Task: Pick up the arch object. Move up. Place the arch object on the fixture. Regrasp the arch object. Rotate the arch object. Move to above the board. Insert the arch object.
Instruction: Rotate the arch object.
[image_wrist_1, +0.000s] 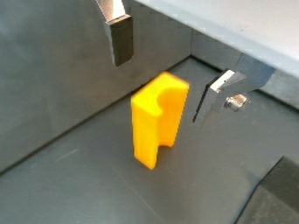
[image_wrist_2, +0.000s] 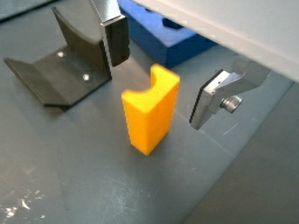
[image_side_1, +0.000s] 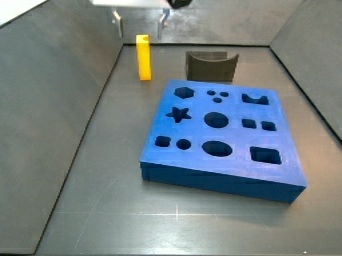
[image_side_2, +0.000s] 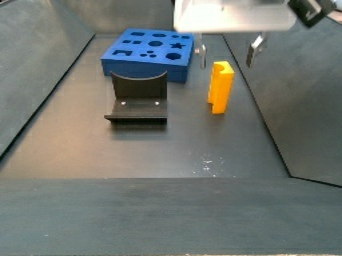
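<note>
The pick-up step is judged to be in hand: the arch object (image_side_1: 143, 56) is seen upright on the floor at the upper left of a side view, untouched below the wide-open end effector (image_wrist_1: 167, 63), so descent and closing are required next.

Wrist views look closely down between the jaws; side views face oppositely.
</note>
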